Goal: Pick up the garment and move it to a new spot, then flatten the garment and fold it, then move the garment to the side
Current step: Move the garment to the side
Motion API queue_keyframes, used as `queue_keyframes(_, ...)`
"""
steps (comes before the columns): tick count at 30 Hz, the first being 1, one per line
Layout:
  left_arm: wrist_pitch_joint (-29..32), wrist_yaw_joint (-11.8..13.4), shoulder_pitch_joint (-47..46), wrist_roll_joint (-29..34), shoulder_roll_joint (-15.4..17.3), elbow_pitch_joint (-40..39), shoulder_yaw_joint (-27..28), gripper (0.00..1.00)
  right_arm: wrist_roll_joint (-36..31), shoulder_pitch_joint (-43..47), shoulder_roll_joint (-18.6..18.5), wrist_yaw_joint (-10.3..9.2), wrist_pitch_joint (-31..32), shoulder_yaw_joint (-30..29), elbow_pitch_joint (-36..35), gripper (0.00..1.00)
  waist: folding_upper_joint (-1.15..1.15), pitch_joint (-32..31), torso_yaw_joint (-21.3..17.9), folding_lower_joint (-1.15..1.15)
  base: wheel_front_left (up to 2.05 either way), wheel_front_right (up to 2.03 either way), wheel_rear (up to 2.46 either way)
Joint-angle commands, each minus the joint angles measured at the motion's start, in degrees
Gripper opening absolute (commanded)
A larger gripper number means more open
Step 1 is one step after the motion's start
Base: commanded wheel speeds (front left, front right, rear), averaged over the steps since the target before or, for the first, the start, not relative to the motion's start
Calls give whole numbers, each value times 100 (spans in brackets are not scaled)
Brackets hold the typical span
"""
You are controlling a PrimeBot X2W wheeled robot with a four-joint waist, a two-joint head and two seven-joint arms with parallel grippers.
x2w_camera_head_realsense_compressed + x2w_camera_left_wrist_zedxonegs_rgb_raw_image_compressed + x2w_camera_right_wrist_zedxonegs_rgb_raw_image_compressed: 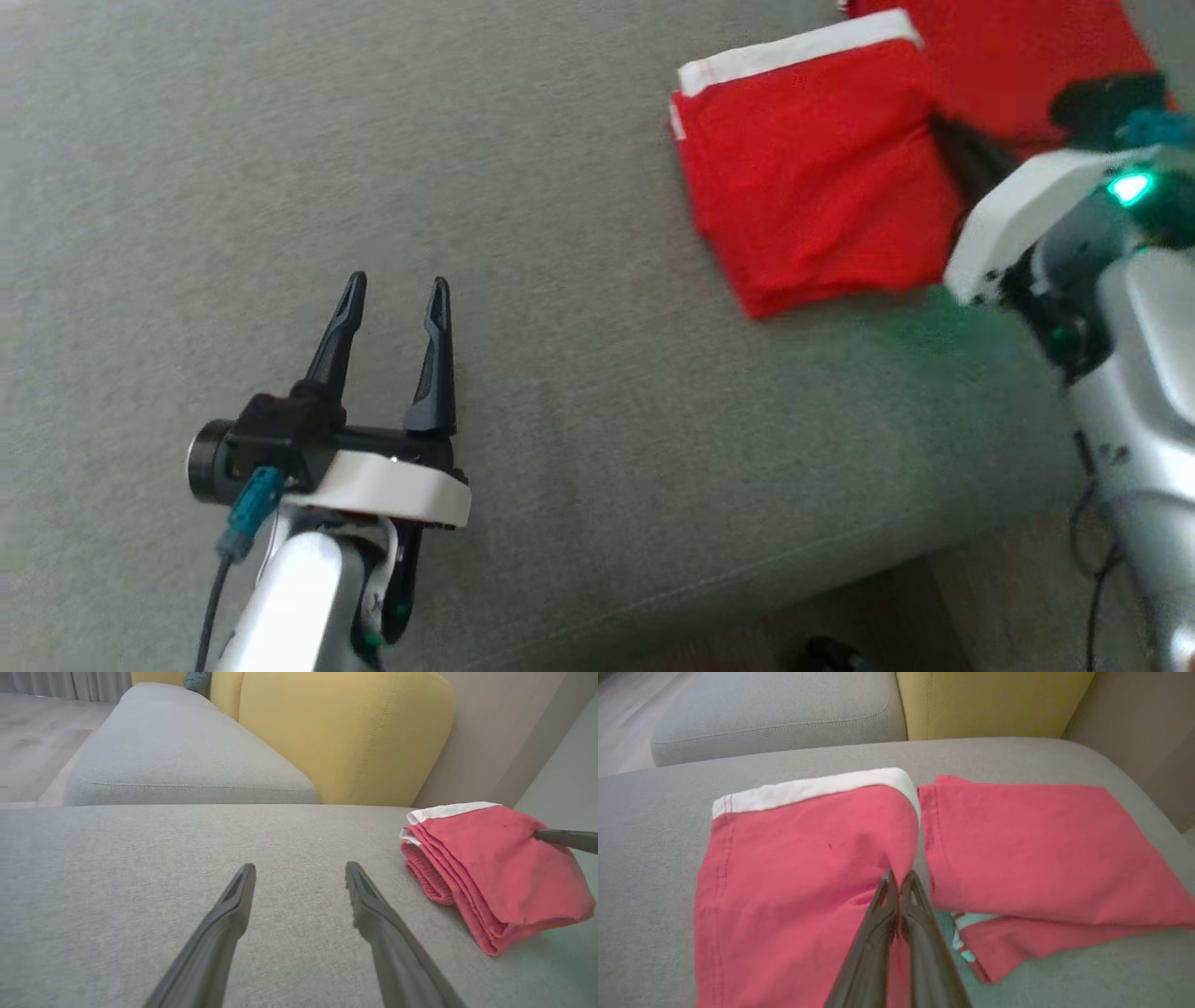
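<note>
The left gripper hangs wide open, empty, above the sofa cushion. To its right the garment is held folded, in the tips of the shut right gripper. Seemingly only the move aside is left.

Head view: second red cloth cut off by top edge; right gripper blurred, base behind its white wrist housing. Dark thing at bottom edge, too little showing to ID. Right wrist view: closed jaws pinch the garment. Teal item, left wrist view, cropped at top.
</note>
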Motion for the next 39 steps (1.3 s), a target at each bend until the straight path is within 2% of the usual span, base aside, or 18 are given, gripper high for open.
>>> queue_keyframes(1, -13, 53, -211, 34, 29, -245, 119, 100, -184, -354, -230, 37, -91, -57, -43, 0, 0, 35, 233, 0, 0, 0, 0)
queue_keyframes(4, -18, 78, -208, 26, 20, -282, 113, 100, -344, -527, -395, 37, -92, -145, 116, 0, 0, 63, 372, 0, 0, 0, 0)
queue_keyframes(7, -27, 109, -197, 9, 5, -340, 101, 100, -559, -771, -726, 37, 10, -270, 327, 0, 0, 118, 581, 0, 0, 0, 0)
queue_keyframes(9, -36, 117, -190, -9, -8, -374, 88, 100, -679, -887, -1016, 37, 116, -334, 385, 0, 0, 151, 716, 0, 0, 0, 0)
queue_keyframes(10, -45, 127, -180, -30, -23, -405, 71, 100, -755, -970, -1330, 37, 217, -405, 401, 0, 0, 176, 829, 0, 0, 0, 0)
queue_keyframes(13, -56, 124, -175, -57, -42, -417, 39, 100, -856, -1043, -1732, 37, 380, -470, 415, 0, 0, 211, 955, 0, 0, 0, 0)
queue_keyframes(19, -70, 123, -230, -60, -75, -442, -50, 100, -1151, -1135, -2171, 37, 653, -539, 438, 0, 0, 292, 1113, 0, 0, 0, 0)
queue_keyframes(26, -77, 103, -222, -57, -98, -467, -160, 100, -1540, -1109, -2435, 37, 921, -682, 261, 0, 0, 364, 1192, 0, 0, 0, 0)
queue_keyframes(33, -79, 89, -282, -26, -95, -461, -193, 100, -1966, -1081, -2329, 37, 888, -890, 317, 0, 0, 475, 1199, 0, 0, 0, 0)
queue_keyframes(34, -79, 86, -299, -17, -93, -446, -203, 100, -2151, -1078, -2264, 37, 816, -971, 367, 24, 0, 498, 1209, 0, 0, 0, 0)
queue_keyframes(36, -79, 82, -310, -16, -85, -432, -204, 100, -2322, -1068, -2168, 37, 744, -1072, 426, 100, 0, 508, 1223, 0, 0, 0, 0)
queue_keyframes(39, -80, 87, -319, -18, -65, -414, -192, 100, -2548, -1059, -2016, 37, 627, -1205, 475, 100, 0, 511, 1237, 0, 0, 0, 0)
